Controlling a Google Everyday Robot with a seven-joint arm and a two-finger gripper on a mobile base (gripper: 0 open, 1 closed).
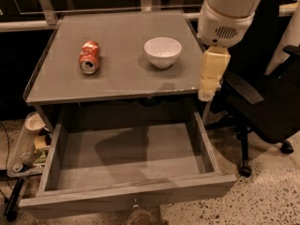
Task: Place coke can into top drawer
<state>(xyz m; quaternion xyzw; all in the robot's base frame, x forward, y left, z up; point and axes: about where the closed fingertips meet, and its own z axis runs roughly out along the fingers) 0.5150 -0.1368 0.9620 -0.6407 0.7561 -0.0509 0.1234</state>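
Camera view: coke can on the cabinet top, drawer open below

The coke can (pixel 89 57) lies on its side on the left part of the grey cabinet top (pixel 117 81), its silver end turned toward the front edge. It is untouched and well apart from the arm. To its right, near the middle of the same surface, a white bowl (pixel 162 52) stands upright, clear of the can.

Below the cabinet top, the top drawer (pixel 140 165) is pulled out toward the camera, and its grey floor is bare. A small knob (pixel 135 204) sits at the centre of the drawer front.

The gripper (pixel 207 90) hangs pointing downward just off the right front corner of the cabinet top, above the drawer's right side wall. It holds nothing, and whether it is wide or narrow cannot be told. Above it sits the arm's white housing (pixel 225 18).

A black office chair (pixel 272 107) stands to the right on the speckled floor (pixel 262 196). A pale cup (pixel 33 122) sits among small clutter low on the left.
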